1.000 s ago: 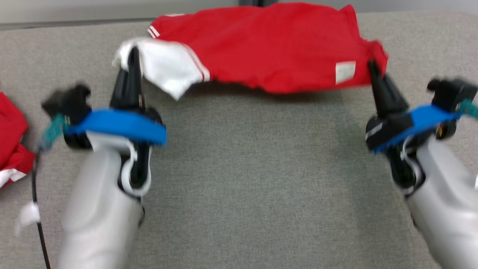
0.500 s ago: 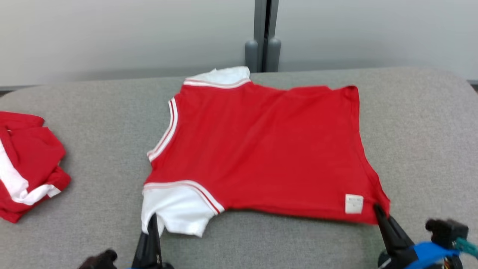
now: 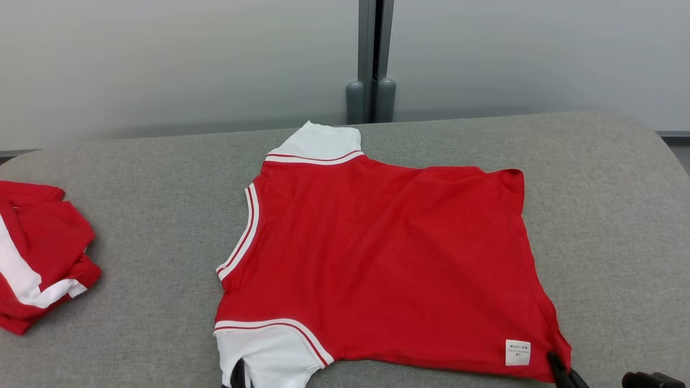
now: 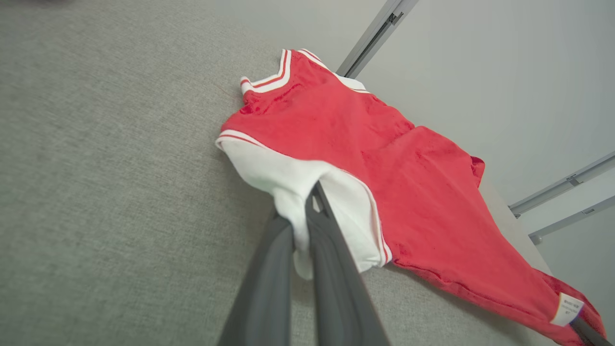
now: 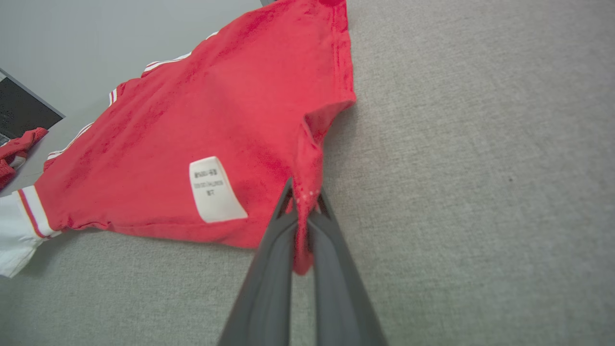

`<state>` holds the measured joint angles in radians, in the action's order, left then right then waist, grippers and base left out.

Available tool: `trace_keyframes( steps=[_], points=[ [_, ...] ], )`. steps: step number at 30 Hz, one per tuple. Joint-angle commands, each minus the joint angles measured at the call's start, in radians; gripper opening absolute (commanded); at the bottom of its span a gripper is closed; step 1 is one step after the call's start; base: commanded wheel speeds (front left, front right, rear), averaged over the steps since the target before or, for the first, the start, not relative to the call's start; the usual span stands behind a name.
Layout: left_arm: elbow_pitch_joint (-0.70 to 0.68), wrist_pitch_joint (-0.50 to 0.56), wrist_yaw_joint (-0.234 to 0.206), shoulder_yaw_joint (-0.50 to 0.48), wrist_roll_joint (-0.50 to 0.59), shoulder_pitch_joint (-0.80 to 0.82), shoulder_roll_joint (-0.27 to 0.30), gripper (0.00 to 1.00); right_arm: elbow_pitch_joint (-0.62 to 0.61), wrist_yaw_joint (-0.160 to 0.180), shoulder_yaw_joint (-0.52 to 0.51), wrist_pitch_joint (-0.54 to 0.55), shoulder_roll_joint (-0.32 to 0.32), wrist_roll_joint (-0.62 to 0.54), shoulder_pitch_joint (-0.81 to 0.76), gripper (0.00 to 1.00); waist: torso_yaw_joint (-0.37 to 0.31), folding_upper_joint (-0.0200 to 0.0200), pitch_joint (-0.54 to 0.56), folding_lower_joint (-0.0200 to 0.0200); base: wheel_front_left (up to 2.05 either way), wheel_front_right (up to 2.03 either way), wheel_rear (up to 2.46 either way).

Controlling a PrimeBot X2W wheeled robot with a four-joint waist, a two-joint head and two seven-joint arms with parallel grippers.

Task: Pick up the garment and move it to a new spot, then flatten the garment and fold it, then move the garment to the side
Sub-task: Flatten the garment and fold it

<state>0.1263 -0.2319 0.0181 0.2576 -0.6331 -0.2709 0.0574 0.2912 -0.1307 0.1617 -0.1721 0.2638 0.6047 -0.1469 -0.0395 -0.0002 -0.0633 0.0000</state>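
Since a second ago the garment (image 3: 388, 258) has gone from a bunched band hanging between the two arms to a sheet laid open on the grey desk (image 3: 135, 215), and the head camera has tipped up and both arms have drawn back, so they have slid to the bottom edge of its picture. Half a second ago the cloth already lay much as it does now.

It is a red shirt with white sleeves, lying in the middle of the desk. Its striped neck opening (image 3: 240, 231) faces the robot's left and its hem (image 3: 525, 242) faces the right, so the neck-to-hem axis runs across the desk from left to right, slightly skewed, with the near hem corner further right than the far one. One white sleeve (image 3: 318, 143) points to the far edge and the other (image 3: 269, 355) to the near edge. A white label (image 3: 517, 352) sits by the near hem corner.

The left end effector (image 4: 300, 211) is pressed together on the near sleeve's cuff, white cloth bunched between its fingers. The right end effector (image 5: 303, 202) pinches the near hem corner beside the label.

Another red and white garment heap (image 3: 38, 253) lies well apart at the desk's left edge
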Motion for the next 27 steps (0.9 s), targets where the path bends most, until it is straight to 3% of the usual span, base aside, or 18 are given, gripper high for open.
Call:
trace_keyframes(
  steps=[1,13,25,26,27],
  points=[
    [-0.005,-0.002,0.006,-0.002,0.003,0.016,0.005,0.0,-0.007,0.0,-0.007,0.008,-0.004,-0.007,-0.002,0.0,-0.003,0.0002,-0.001,0.0,0.0,0.0,0.0],
    [0.029,0.058,0.047,-0.016,0.022,0.281,0.084,0.0,0.013,0.0,-0.013,0.1,-0.012,-0.046,0.176,0.0,-0.042,0.0002,-0.067,0.0,0.0,0.0,0.0],
    [0.302,0.094,0.078,-0.008,0.053,0.623,0.138,0.0,0.184,0.0,0.056,0.111,-0.026,-0.046,0.47,0.0,-0.076,0.0002,-0.173,0.0,0.0,0.0,0.0],
    [0.331,0.092,0.08,-0.003,0.054,0.638,0.136,0.0,0.203,0.0,0.057,0.1,-0.024,-0.05,0.487,0.55,-0.076,0.0002,-0.175,0.0,0.0,0.0,0.0],
    [0.355,0.085,0.083,0.002,0.061,0.651,0.136,0.38,0.223,0.0,0.057,0.088,-0.024,-0.053,0.5,1.0,-0.075,0.0002,-0.176,0.0,0.0,0.0,0.0]
  ],
)
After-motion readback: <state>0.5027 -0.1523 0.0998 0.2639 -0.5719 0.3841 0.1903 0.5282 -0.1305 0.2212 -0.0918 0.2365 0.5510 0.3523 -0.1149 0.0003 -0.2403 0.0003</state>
